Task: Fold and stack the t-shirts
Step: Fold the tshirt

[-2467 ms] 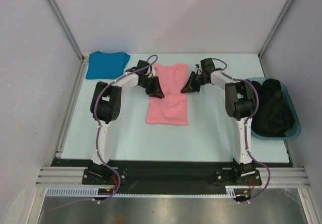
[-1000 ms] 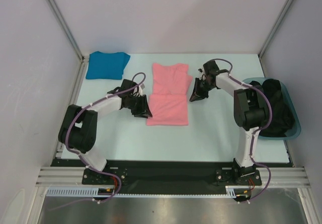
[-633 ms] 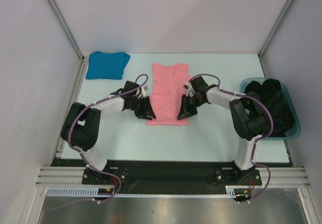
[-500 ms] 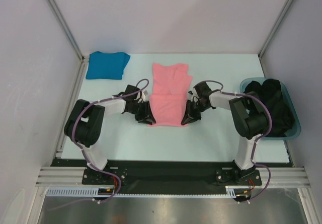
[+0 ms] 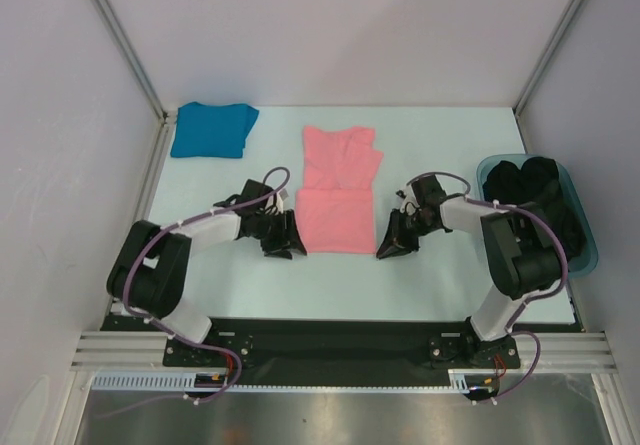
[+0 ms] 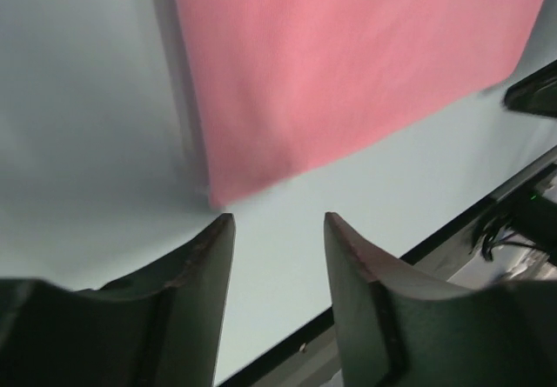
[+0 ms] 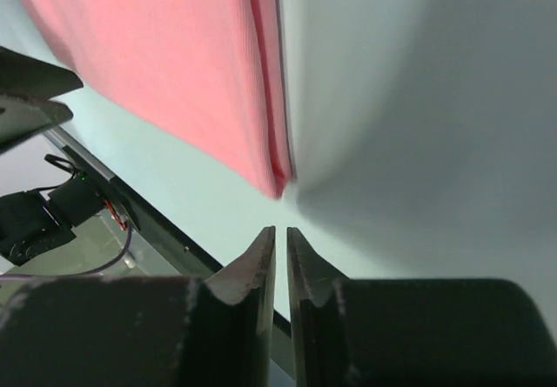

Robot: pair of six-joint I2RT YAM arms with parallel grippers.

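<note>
Table [image 5: 330,285] open before pink shirt [image 5: 338,190]; tub [image 5: 587,261] sits far right.

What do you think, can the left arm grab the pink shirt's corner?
Probably yes. The left tool is open right beside the pink t-shirt's near corner, with only bare table between them.

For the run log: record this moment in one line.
pink t-shirt: flat, centre | left tool: open, empty, at near left corner | right tool: shut, empty, at near right corner | blue t-shirt: folded, far left

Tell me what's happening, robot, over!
Left gripper: jaws open, empty. Right gripper: jaws shut, empty. Pink t-shirt part-folded, flat, near corners by both. Blue t-shirt far-left; nothing blocking.
</note>
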